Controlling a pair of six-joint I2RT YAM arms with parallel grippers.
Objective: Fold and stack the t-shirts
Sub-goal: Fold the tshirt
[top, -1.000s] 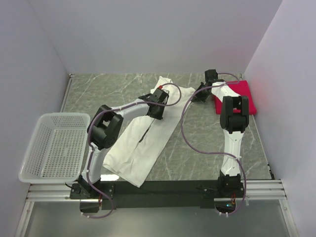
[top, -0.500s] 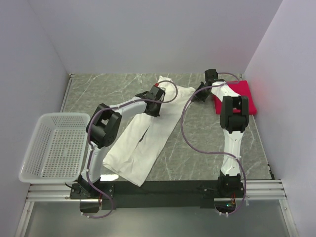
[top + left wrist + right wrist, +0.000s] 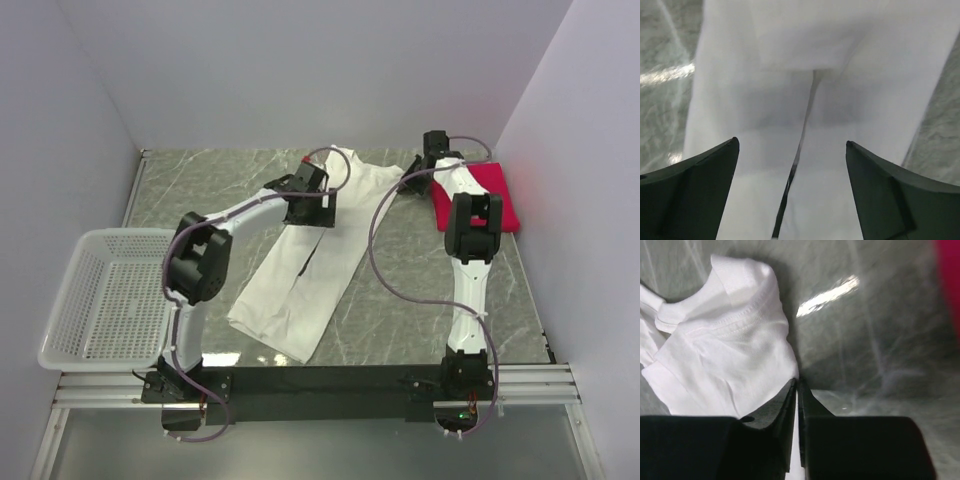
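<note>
The white t-shirt (image 3: 310,270) lies folded into a long strip running diagonally across the marble table (image 3: 200,185). My left gripper (image 3: 310,210) hovers over its far half, open, with nothing between the fingers; in the left wrist view the white t-shirt (image 3: 840,100) shows between the wide-spread jaws of the left gripper (image 3: 791,142). My right gripper (image 3: 408,182) is at the shirt's far right corner. In the right wrist view the right gripper (image 3: 796,381) is shut on an edge of the white t-shirt (image 3: 735,350). The red t-shirt (image 3: 490,195) lies folded square at the back right.
A white mesh basket (image 3: 105,295) stands at the table's left edge. Walls close in the back and both sides. A strip of the red t-shirt (image 3: 950,280) shows at the right edge of the right wrist view. Purple cables loop over both arms.
The white t-shirt has been drawn toward the back wall and lies straighter. My left gripper has opened and let go of the cloth. The right gripper moved back with the shirt's corner.
</note>
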